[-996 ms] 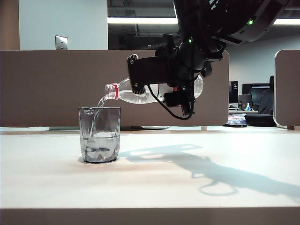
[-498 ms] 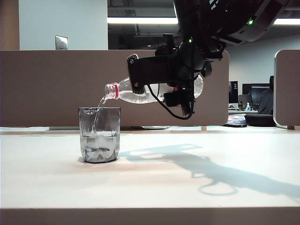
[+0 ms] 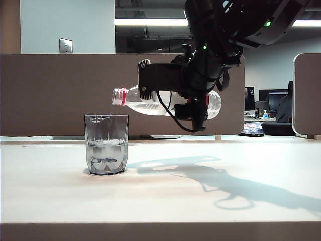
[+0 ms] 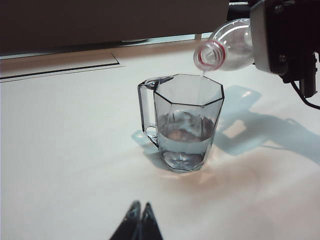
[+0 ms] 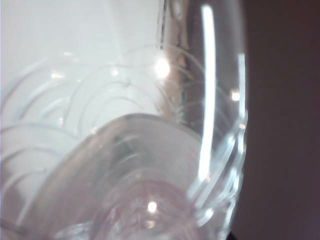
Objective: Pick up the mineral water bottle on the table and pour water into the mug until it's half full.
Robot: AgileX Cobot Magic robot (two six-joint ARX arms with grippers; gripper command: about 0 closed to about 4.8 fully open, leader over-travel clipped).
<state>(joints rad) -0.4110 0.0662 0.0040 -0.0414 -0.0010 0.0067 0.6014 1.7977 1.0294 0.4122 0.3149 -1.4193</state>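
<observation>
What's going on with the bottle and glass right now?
Right hand grips mineral water bottle, neck over mug. Mug about half full; thin trickle in left wrist view. Left hand shut, idle nearby. Nothing blocking.

mug [image 3: 106, 144] on table [image 3: 200, 201] | bottle [image 3: 150, 103] above mug, right | water [image 3: 106, 159] in mug

right pincer [image 3: 193, 103] hides bottle's [image 3: 133, 99] label

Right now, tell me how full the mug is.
About half full. In the left wrist view the water fills roughly the lower half of the mug; the exterior view agrees.
</observation>
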